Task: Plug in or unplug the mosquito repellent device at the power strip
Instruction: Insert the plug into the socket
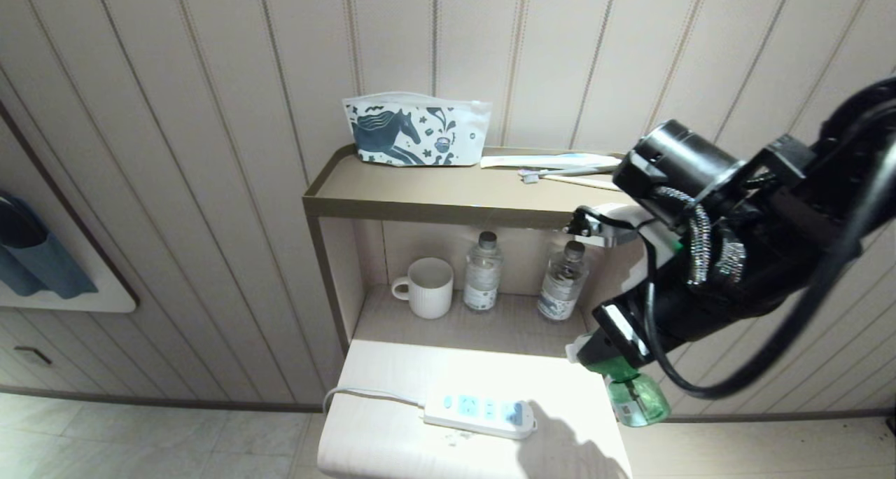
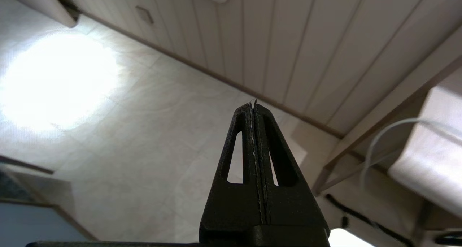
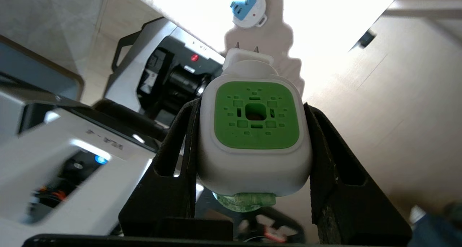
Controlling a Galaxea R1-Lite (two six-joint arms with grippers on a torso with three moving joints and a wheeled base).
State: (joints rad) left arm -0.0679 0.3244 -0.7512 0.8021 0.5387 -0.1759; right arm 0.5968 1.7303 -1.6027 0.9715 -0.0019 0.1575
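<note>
Panelled wall, tiled floor, pale table, power strip on it

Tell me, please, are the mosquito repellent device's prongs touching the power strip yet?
Apart. In the right wrist view the mosquito repellent device, clamped in the right gripper, shows bare prongs with shadowed tabletop between them and the power strip.
</note>
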